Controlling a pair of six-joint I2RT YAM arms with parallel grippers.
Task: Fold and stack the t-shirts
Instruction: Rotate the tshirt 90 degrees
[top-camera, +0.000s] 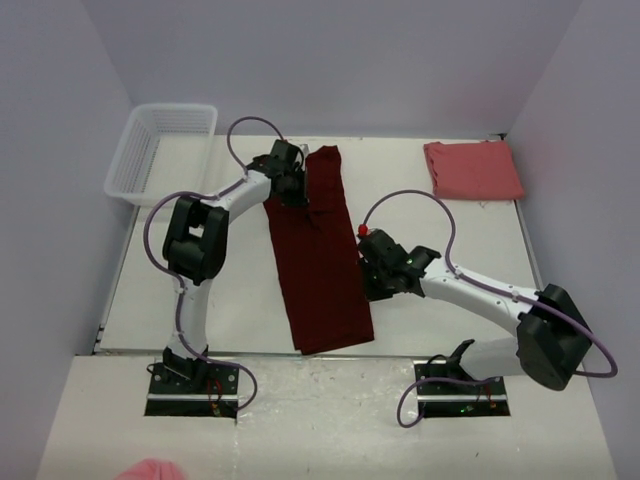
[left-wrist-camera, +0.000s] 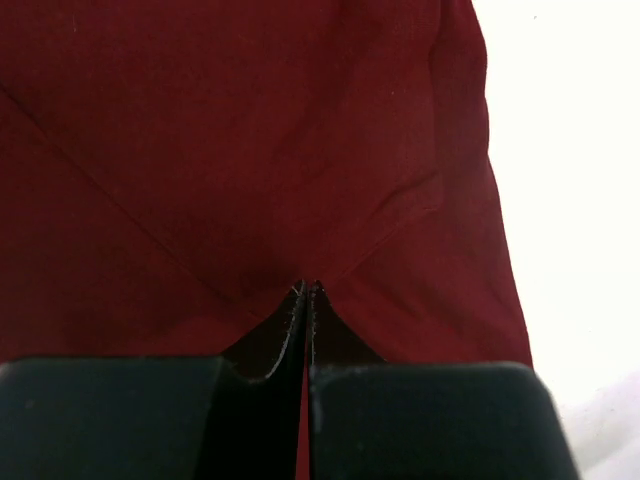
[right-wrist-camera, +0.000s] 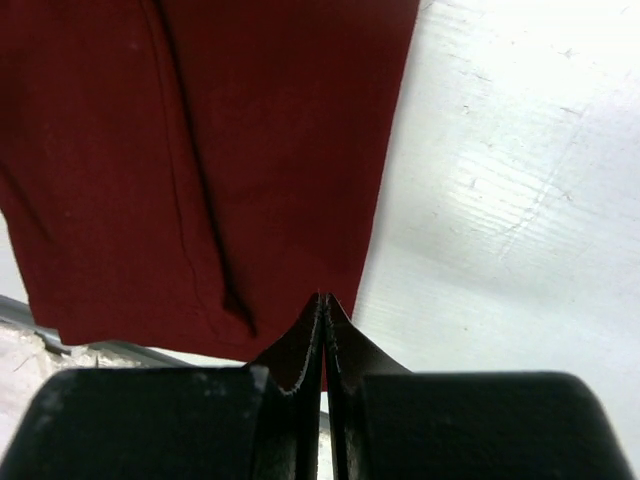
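Black fingers fill the bottom of both wrist views, and each pair is pressed together with a thin sliver of red between the pads. The left gripper (left-wrist-camera: 305, 290) pinches the maroon shirt (left-wrist-camera: 230, 160) where creases draw in to its tips. From above, that is the middle of the shirt's width near its far end. The right gripper (right-wrist-camera: 323, 300) pinches the shirt's right edge, nearer the hem, which lies at the near edge of the table (top-camera: 200, 300). The maroon shirt lies mid-table as a long narrow strip running from far to near, apparently already folded lengthwise. The pink shirt (top-camera: 473, 170) sits as a folded square in the far right corner, well apart from it, and the basket (top-camera: 160, 150) stands at the far left corner. I judge the task roughly half done: pink is finished, and maroon is between its lengthwise fold and a crosswise one. With both grips set, the next move probably calls for letting go with both grippers, leaving the cloth flat on the table, and then closing the left one for a new grip. One end would then go over the other to shorten the strip before it is carried onto the pink shirt.
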